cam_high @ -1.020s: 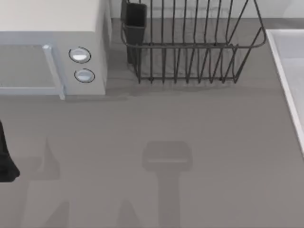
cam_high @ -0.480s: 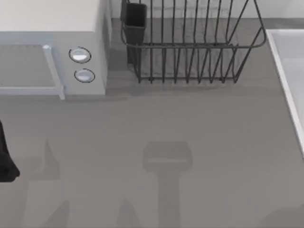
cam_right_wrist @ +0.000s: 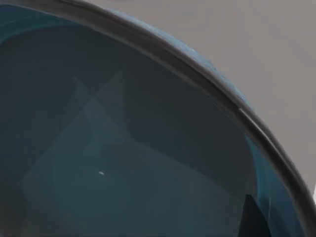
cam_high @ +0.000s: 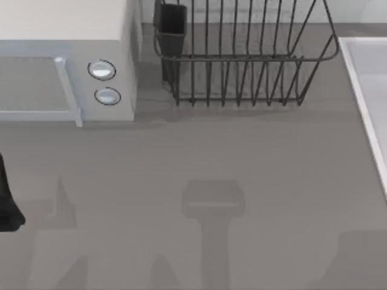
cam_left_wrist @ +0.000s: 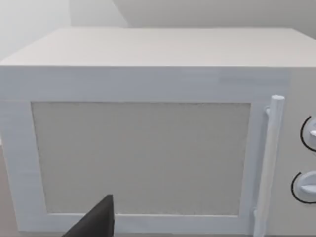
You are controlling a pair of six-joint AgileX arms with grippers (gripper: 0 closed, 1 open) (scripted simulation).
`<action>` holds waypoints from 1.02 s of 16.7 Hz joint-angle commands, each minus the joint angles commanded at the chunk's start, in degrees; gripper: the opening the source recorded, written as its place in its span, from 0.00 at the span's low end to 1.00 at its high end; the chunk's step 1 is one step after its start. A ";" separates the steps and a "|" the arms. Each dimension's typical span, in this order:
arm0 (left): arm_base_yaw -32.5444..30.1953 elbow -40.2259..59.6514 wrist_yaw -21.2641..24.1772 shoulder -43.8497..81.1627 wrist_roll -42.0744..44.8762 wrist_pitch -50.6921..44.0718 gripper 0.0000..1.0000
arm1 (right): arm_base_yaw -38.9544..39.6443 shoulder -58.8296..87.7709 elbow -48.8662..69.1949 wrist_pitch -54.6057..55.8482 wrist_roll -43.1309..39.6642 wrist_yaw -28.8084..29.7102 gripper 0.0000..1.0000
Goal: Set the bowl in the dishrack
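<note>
The white microwave (cam_left_wrist: 148, 133) faces the camera, door shut, its upright handle (cam_left_wrist: 269, 163) beside two round knobs (cam_left_wrist: 308, 185). A dark finger (cam_left_wrist: 96, 224) of the left end effector juts in front of the door.

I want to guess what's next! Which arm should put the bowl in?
Probably the right arm: its wrist view looks closely into the dark blue round bowl. The left wrist view faces the white boxy microwave, away from the dark wire dishrack.

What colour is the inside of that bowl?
Dark teal blue; the bowl shows best in the right wrist view.
</note>
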 joint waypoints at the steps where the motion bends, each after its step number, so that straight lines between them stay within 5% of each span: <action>1: 0.00 0.00 0.00 0.00 0.00 0.00 1.00 | 0.00 0.00 0.00 0.00 0.00 0.00 0.00; 9: 0.00 0.00 0.00 0.00 0.00 0.00 1.00 | 6.08 -0.71 0.04 6.07 3.45 4.19 0.00; 17: 0.00 0.00 0.00 0.00 0.00 0.00 1.00 | 40.91 -3.25 -3.34 36.18 20.58 23.89 0.00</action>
